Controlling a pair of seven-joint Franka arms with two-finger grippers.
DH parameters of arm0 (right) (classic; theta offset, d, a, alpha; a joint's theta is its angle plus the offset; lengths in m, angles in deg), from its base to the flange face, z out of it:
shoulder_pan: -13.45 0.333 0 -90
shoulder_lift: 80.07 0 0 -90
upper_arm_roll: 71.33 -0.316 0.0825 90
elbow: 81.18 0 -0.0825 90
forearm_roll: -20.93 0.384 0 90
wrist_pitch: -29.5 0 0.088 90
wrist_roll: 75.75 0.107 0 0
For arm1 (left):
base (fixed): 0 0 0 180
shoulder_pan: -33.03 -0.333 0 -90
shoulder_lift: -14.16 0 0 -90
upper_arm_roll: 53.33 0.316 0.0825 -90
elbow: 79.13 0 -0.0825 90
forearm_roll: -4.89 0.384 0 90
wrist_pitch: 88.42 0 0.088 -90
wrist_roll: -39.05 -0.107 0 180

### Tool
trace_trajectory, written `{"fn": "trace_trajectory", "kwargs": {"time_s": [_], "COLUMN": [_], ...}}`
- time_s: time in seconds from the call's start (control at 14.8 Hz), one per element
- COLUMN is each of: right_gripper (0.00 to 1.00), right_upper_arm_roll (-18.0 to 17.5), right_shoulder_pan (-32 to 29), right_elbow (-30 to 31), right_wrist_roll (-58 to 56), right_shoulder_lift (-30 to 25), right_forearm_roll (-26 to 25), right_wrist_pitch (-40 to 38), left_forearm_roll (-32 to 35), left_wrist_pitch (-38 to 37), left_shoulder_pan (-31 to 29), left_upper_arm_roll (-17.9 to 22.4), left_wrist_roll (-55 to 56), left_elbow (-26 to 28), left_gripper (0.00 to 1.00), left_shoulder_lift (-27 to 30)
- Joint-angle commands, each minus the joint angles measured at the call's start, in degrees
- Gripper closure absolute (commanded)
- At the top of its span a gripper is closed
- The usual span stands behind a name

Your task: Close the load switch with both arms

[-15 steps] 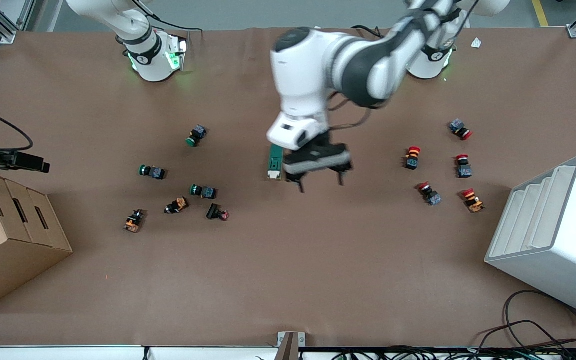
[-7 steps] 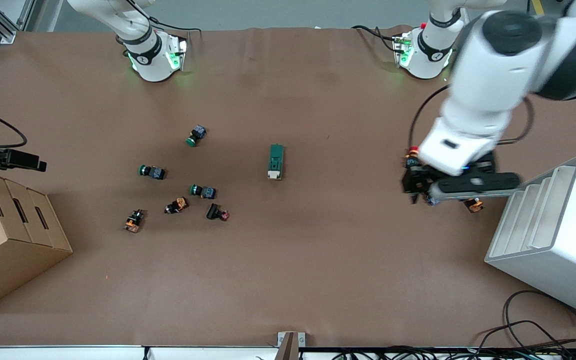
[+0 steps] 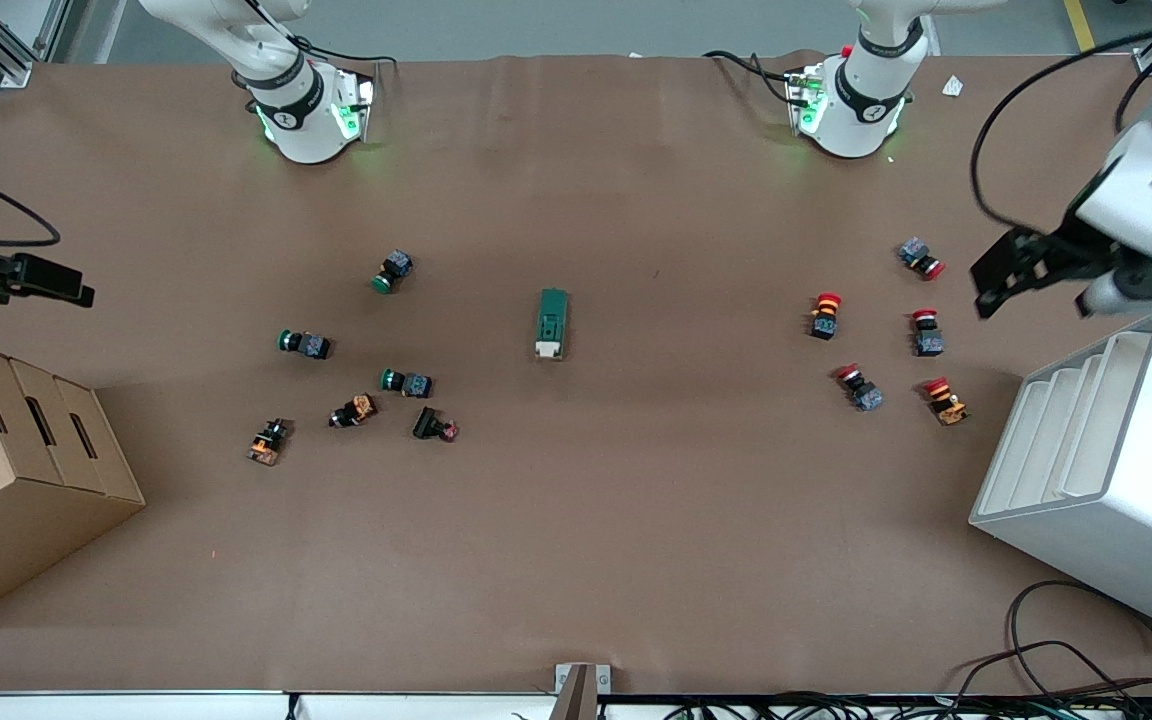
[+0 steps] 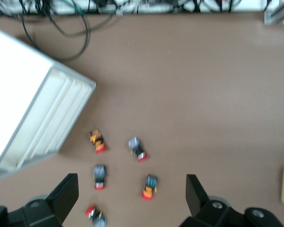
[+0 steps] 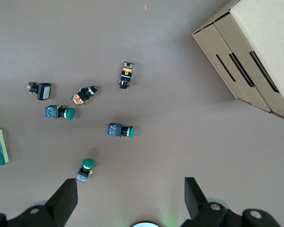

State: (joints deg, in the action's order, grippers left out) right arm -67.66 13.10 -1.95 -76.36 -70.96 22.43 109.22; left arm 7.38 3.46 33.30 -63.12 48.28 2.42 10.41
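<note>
Both pincers (open) off load switch (image 3: 552, 323)

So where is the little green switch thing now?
The load switch lies alone mid-table in the front view, between the green pushbuttons and red pushbuttons; neither tool touches it.

Scattered pushbuttons (image 3: 406, 382) (cardboard box (image 3: 16, 470), white rack (image 3: 1106, 470))

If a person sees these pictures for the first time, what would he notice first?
Probably the load switch, lying alone in the middle of the table with pushbuttons scattered toward both ends. Next, the left gripper, open, up over the table's edge beside the white rack. The right gripper, also open, hangs over the cardboard box's end.
</note>
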Motion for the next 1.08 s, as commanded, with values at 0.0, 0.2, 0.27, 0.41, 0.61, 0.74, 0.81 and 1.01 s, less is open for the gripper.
{"fn": "trace_trajectory", "kwargs": {"time_s": [0.0,0.2,0.27,0.41,0.61,0.74,0.81,1.01], "right_gripper": [0.0,0.0,0.0,0.0,0.0,0.0,0.0,0.0], "right_upper_arm_roll": [-1.9,-2.0,-2.0,-1.9,-2.0,-2.1,-2.1,-2.1], "right_shoulder_pan": [-1.3,-1.2,-1.1,-0.6,-0.4,-0.4,-0.3,0.6], "right_elbow": [5.0,6.2,6.9,9.8,11.0,11.0,11.0,11.0], "right_wrist_roll": [0.8,0.8,0.8,0.8,0.8,0.8,0.9,0.9], "right_shoulder_lift": [-4.6,-6.6,-7.4,-10.7,-12.2,-12.5,-12.5,-13.5], "right_forearm_roll": [-1.7,-2.6,-2.7,-2.8,-3.8,-3.8,-3.8,-3.7], "right_wrist_pitch": [1.0,0.9,1.0,1.8,2.3,2.1,1.6,0.4], "left_forearm_roll": [-3.1,-3.1,-3.1,-2.7,-2.8,-2.9,-3.0,-3.0], "left_wrist_pitch": [-1.4,-1.5,-1.4,-1.4,-1.5,-2.0,-3.3,-5.9], "left_shoulder_pan": [1.3,0.6,0.9,1.2,1.5,1.6,1.5,1.1], "left_upper_arm_roll": [4.2,4.3,4.3,3.6,3.2,3.1,2.3,1.4], "left_wrist_roll": [-4.7,-7.0,-7.0,-5.9,-6.1,-6.0,-5.1,-1.5], "left_elbow": [5.2,7.5,8.0,7.8,7.2,7.3,7.4,7.4], "left_gripper": [0.0,0.0,0.0,0.0,0.0,0.0,0.0,0.0], "left_shoulder_lift": [5.1,7.0,7.5,7.3,6.8,6.9,7.1,7.5]}}
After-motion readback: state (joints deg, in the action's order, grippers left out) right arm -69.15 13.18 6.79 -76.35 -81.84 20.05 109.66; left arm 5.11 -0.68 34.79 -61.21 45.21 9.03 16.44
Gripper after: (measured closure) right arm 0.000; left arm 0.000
